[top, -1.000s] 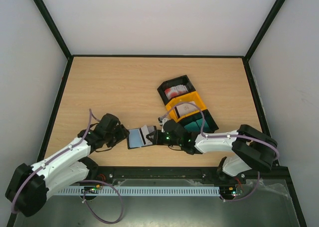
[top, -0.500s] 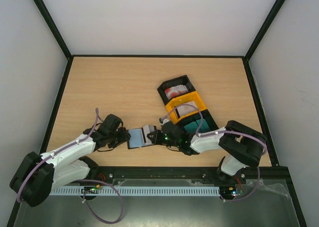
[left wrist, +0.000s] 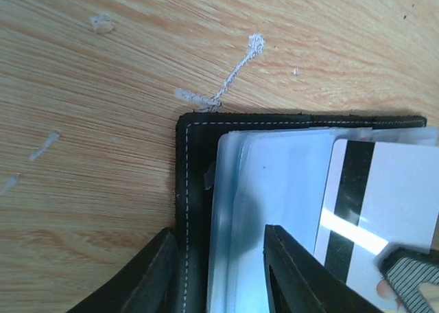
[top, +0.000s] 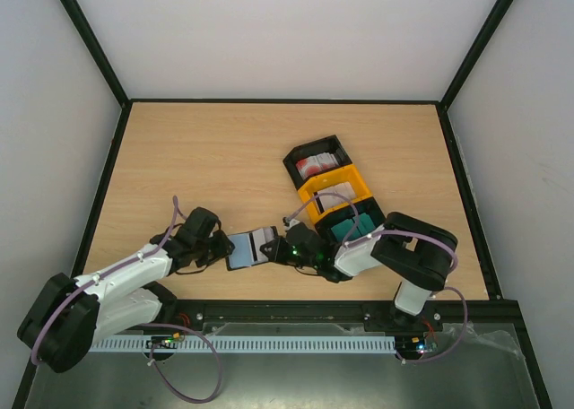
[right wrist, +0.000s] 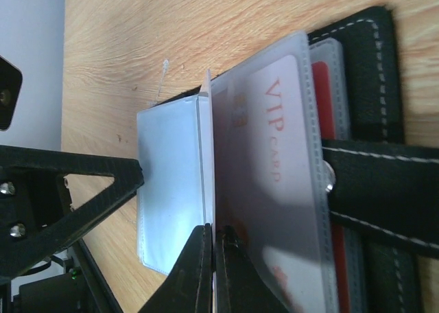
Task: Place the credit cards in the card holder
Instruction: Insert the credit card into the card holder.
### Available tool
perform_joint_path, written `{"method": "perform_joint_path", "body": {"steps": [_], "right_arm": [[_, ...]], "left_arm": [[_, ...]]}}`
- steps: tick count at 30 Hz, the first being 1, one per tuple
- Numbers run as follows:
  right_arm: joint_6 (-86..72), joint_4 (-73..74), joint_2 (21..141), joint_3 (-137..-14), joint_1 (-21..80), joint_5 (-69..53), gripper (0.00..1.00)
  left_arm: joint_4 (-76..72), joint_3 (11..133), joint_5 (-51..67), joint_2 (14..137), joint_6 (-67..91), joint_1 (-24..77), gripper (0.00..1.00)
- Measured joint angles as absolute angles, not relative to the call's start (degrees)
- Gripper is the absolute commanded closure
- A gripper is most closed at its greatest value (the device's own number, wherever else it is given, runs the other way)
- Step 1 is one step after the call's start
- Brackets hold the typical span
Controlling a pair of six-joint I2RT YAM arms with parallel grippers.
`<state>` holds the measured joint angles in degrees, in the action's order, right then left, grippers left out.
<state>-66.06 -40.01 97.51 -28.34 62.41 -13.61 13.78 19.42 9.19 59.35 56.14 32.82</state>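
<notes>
Step in hand: card insertion into holder. Holder (top: 249,248) lies open on tabletop (left wrist: 103,66) near front edge, between both grippers. R gripper (right wrist: 214,234) is closed on one white card (left wrist: 387,196), pinched at its trailing edge. In R wrist view the card stands edge-on, leading edge between two clear sleeves, next to the sleeve carrying a VIP card (right wrist: 274,141). Mag-stripe side shows in L wrist view. Judgement: card is part-way in, not seated.

L gripper (left wrist: 219,232) has jaws partly apart. Its fingers (left wrist: 154,279) lie over holder's outer corner, one at the stitched black border, the other over a sleeve. Nothing is clamped between them. Whether tips press on holder or hover just above it cannot be told.

Next move (judgement): push card further along sleeve axis w/ R gripper, card flat to pocket mouth, while L gripper steadies holder against sliding. Release only once card is seated. Risks: sleeve buckles, or holder skids toward L arm.

Other cards (top: 314,164) sit in bins (top: 361,183) behind R arm, so task looks early-to-mid stage.
</notes>
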Motion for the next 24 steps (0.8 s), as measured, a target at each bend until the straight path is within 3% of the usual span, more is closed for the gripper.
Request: {"method": "perform_joint_path", "body": {"steps": [24], "right_arm": [[-71.35, -48.80, 102.13, -27.57, 63.16, -16.03, 0.98]], "left_arm": [[12.38, 17.58, 9.21, 57.63, 56.16, 32.71, 0.71]]}}
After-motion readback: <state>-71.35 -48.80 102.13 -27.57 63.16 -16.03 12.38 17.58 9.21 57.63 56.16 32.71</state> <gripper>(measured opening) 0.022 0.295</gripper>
